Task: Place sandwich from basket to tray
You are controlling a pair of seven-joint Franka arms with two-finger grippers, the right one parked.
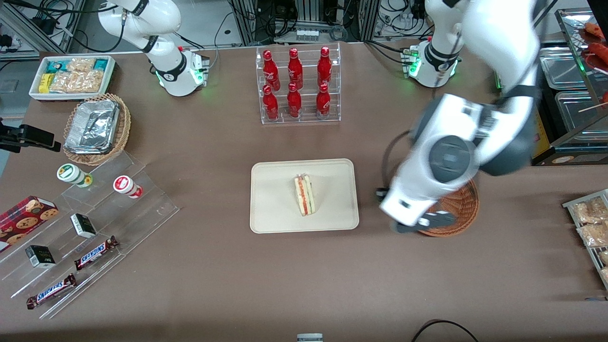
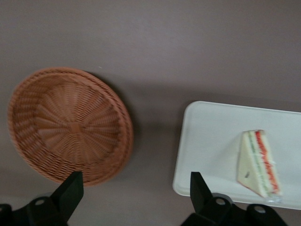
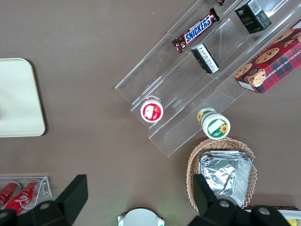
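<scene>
six red bottles [image 1: 294, 85], two snickers bars [image 1: 95, 252], one sandwich [image 1: 304, 194], one tray [image 1: 332, 175]

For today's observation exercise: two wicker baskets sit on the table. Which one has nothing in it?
The reddish-brown round basket, under the left gripper, beside the tray holding the sandwich. The lighter tan basket holds silver foil containers.

Brown table [image 1: 228, 285], cable clutter [image 1: 304, 19] at edge.
</scene>
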